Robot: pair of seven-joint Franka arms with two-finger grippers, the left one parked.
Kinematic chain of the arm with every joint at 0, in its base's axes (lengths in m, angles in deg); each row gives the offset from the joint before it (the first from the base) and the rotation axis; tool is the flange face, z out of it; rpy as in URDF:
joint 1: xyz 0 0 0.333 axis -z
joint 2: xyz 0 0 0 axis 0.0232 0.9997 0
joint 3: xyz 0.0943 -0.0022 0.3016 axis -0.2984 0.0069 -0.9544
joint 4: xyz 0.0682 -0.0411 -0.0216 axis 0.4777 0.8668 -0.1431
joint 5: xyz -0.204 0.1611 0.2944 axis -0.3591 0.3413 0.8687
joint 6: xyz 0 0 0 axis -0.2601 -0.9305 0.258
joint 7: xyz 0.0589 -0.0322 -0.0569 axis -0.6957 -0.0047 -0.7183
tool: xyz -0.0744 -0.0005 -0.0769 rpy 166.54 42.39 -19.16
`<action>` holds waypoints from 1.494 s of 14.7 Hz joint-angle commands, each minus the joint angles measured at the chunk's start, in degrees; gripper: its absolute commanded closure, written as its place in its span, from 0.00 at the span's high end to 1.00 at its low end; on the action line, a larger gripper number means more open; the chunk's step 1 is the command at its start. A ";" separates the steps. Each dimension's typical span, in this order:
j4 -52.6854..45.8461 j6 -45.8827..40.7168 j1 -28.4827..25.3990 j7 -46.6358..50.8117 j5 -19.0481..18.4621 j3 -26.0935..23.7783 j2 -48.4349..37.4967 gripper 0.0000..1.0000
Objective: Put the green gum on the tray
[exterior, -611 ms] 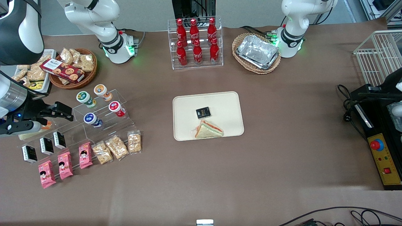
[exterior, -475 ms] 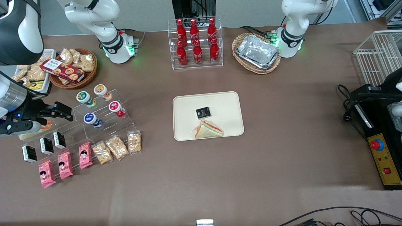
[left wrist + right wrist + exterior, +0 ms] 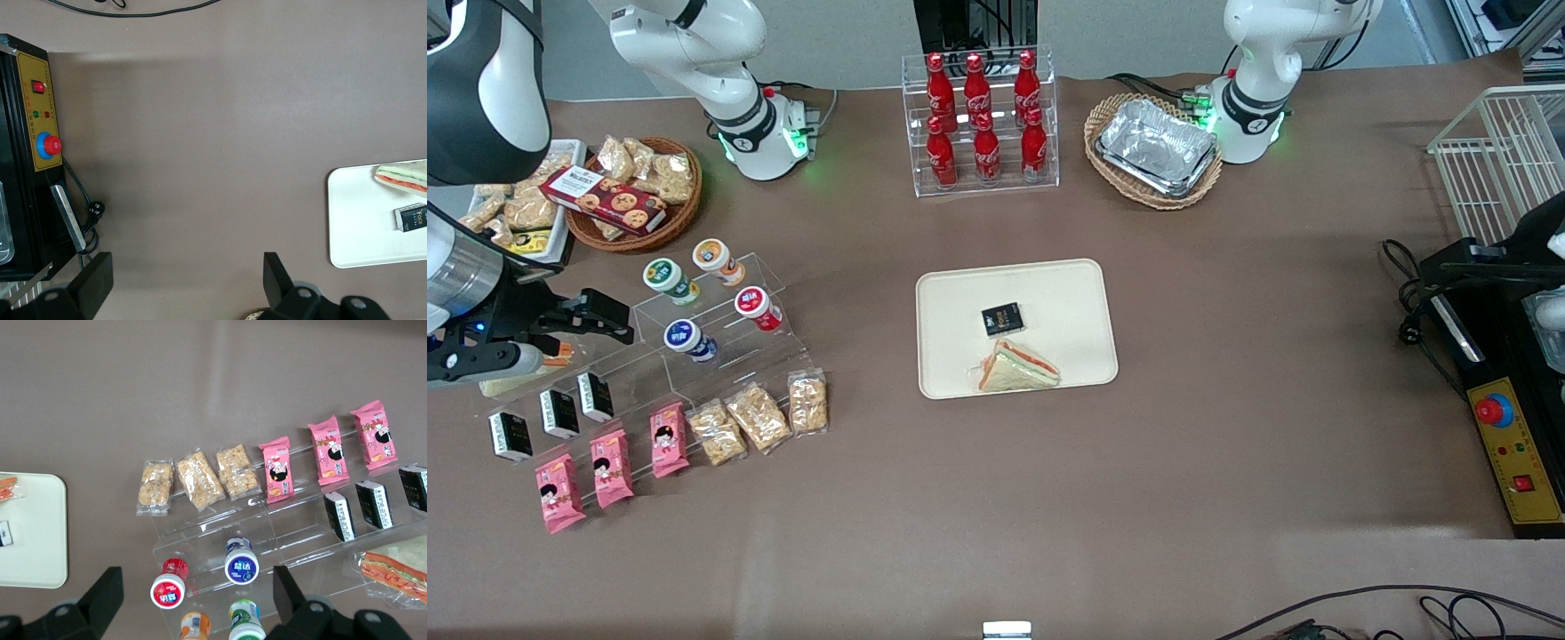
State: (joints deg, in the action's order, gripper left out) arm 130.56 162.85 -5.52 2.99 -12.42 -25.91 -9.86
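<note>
The green gum point(image 3: 665, 276) is a white canister with a green-rimmed lid, lying on the top step of a clear acrylic rack point(image 3: 720, 342), beside an orange-lidded canister point(image 3: 713, 258). It also shows in the right wrist view point(image 3: 245, 617). The cream tray point(image 3: 1067, 302) lies mid-table, holding a black packet point(image 3: 1002, 319) and a wrapped sandwich point(image 3: 1016, 368); its corner shows in the right wrist view point(image 3: 33, 540). My right gripper point(image 3: 578, 333) hangs open and empty above the rack's working-arm end, apart from the canisters; in the wrist view point(image 3: 197, 587) the green gum lies between its spread fingers.
Red-lidded point(image 3: 757, 307) and blue-lidded point(image 3: 685, 338) canisters lie on the rack's lower step. Black boxes, pink packets point(image 3: 609, 467) and cracker bags point(image 3: 758, 416) line the lower steps. A wicker snack basket point(image 3: 633, 194), a cola bottle rack point(image 3: 980, 120) and a foil-tray basket point(image 3: 1154, 149) stand farther from the front camera.
</note>
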 commanded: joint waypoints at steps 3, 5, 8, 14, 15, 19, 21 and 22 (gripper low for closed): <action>2.53 -4.40 0.15 0.60 -1.21 0.61 -2.13 1.00; 7.87 -1.26 0.50 0.87 -1.31 1.04 -6.51 1.00; 19.11 4.72 0.68 1.83 -1.39 1.40 -14.24 1.00; 41.55 14.24 1.03 15.15 -2.09 1.75 -29.11 1.00; 42.35 13.71 0.85 19.55 -3.92 1.14 -29.73 1.00; 46.39 12.56 0.67 33.98 -5.44 0.08 -30.88 1.00; 47.80 13.17 1.11 35.50 -5.35 0.34 -30.88 1.00; 48.50 13.70 1.29 35.50 -5.17 0.78 -30.88 1.00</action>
State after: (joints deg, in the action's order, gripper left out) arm 175.90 174.52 -4.65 35.82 -16.86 -25.92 -39.30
